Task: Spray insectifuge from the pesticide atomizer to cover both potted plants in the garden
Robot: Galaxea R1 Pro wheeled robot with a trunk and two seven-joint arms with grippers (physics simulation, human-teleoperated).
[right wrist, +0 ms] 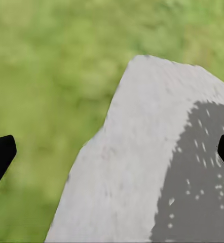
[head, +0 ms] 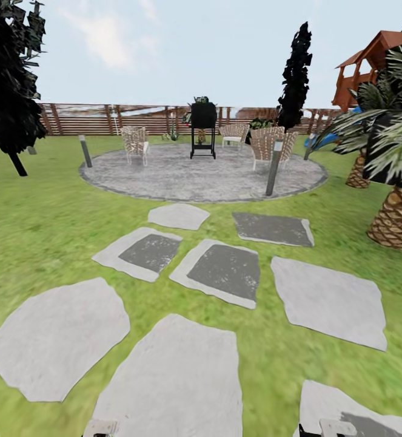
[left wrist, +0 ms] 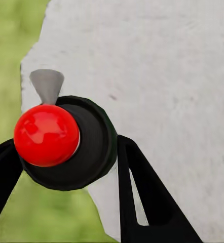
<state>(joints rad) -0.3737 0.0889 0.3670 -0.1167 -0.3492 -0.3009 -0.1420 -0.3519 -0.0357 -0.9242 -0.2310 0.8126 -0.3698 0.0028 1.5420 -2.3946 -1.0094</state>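
The pesticide atomizer [left wrist: 94, 139] sits between the two black fingers of my left gripper [left wrist: 66, 144], which is shut on it. I look down on its dark round body, its red ball [left wrist: 46, 134] and its grey nozzle [left wrist: 47, 85], held above a pale stepping stone [left wrist: 162, 76]. My right gripper [right wrist: 117, 149] is open, its black fingertips far apart and nothing between them, over grass and a stone's edge. The potted plants are out of view or too far off to tell. The garden lawn [head: 49, 218] spreads ahead.
Grey and white stepping stones [head: 225, 270] lead to a round paved patio [head: 194, 176] with wicker chairs [head: 135, 142], a black grill [head: 203, 127] and short posts [head: 274, 170]. A palm [head: 401, 212] stands on the right, a dark tree [head: 6, 91] on the left, and a slatted fence [head: 85, 118] behind.
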